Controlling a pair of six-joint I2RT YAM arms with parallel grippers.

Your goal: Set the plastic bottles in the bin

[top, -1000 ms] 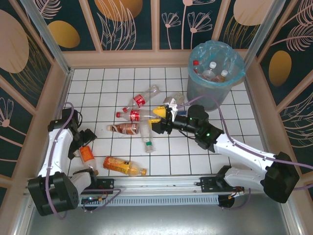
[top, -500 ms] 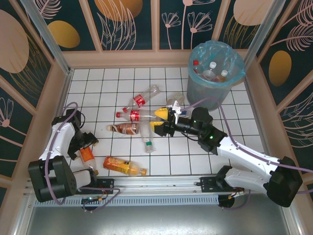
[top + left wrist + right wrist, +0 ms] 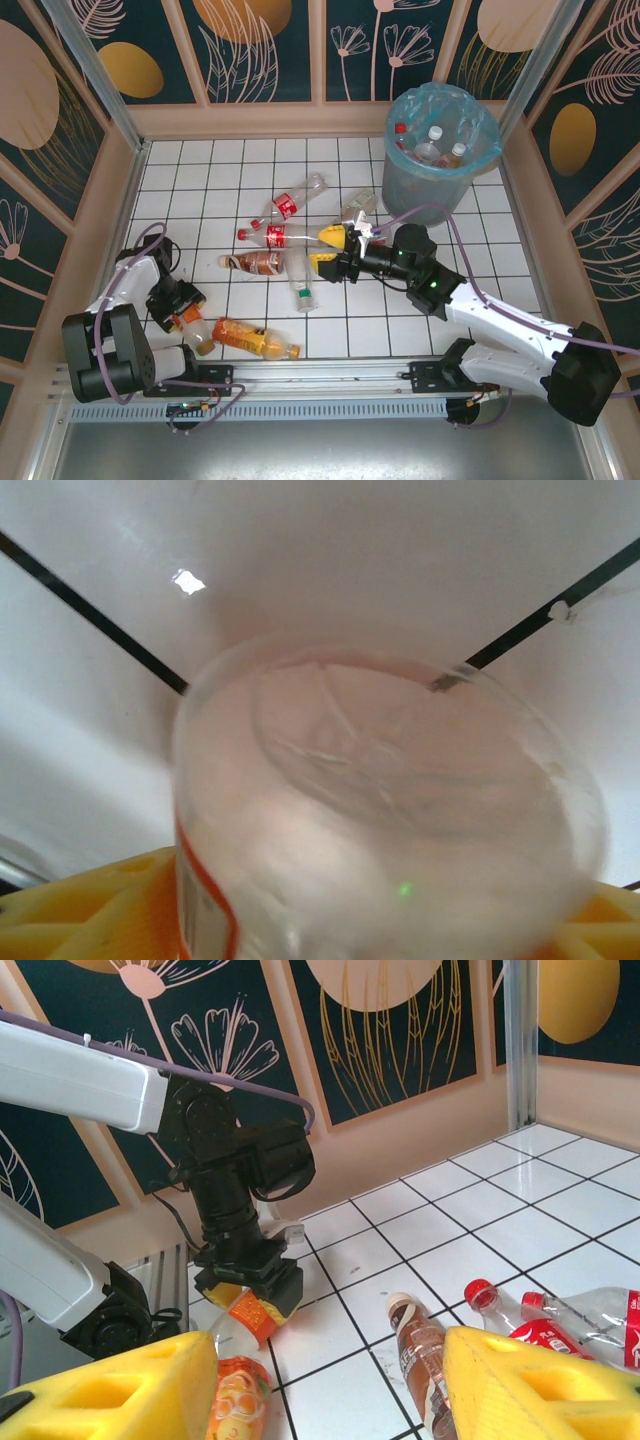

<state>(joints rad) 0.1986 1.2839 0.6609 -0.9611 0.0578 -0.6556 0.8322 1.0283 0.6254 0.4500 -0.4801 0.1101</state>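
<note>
Several plastic bottles lie on the white tiled floor: a brown one (image 3: 258, 263), two clear ones with red labels (image 3: 270, 235) (image 3: 290, 203), a clear one (image 3: 300, 280) and an orange one (image 3: 250, 338). My left gripper (image 3: 185, 312) points down at the near left, closing on a pinkish bottle with an orange label (image 3: 198, 335). That bottle (image 3: 390, 810) sits between the yellow fingers (image 3: 90, 910). My right gripper (image 3: 328, 250) hovers open over the middle bottles, with nothing between its fingers (image 3: 540, 1380). The grey bin (image 3: 420, 190) stands at the far right, with bottles (image 3: 432, 150) inside.
Another clear bottle (image 3: 358, 208) lies close to the bin's left side. Patterned walls enclose the floor on three sides. A metal rail (image 3: 320, 385) runs along the near edge. In the right wrist view the left gripper (image 3: 245, 1305) stands over the pinkish bottle (image 3: 238, 1400).
My left gripper came down onto the pinkish bottle at the near left and is closing on it. The right gripper shifted slightly and stayed open.
</note>
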